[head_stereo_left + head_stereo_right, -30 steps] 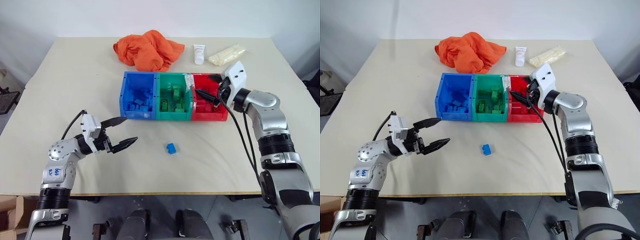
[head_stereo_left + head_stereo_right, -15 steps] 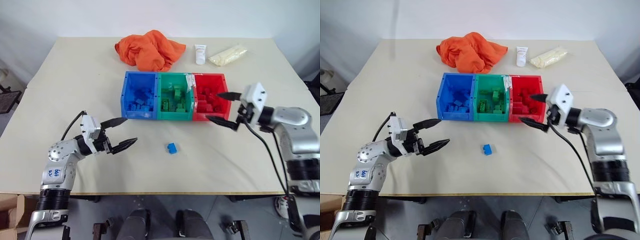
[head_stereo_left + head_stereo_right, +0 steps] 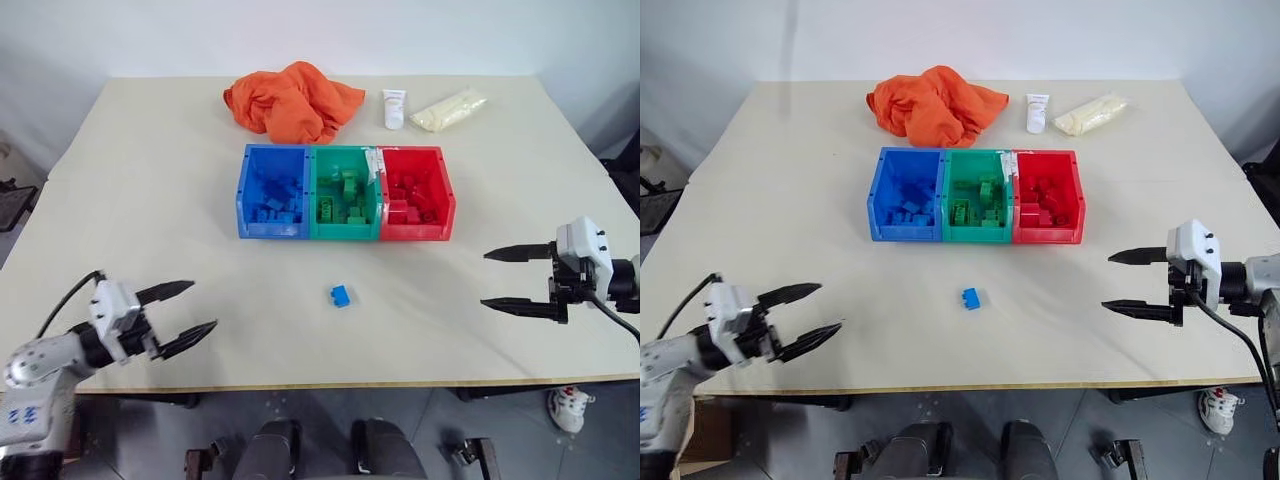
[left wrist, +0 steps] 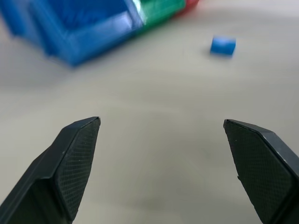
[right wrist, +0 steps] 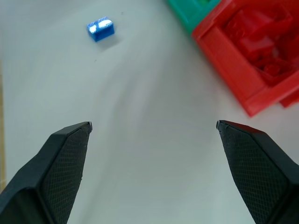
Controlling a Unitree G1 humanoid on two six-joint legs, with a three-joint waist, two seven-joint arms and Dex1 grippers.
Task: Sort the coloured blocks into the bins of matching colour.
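Currently one blue block lies loose on the table, in front of the green bin and apart from it. Blue bin, green bin and red bin stand joined in a row, each holding blocks of its colour. My left gripper is spread wide and empty near the front edge; my right gripper likewise, well right of the block
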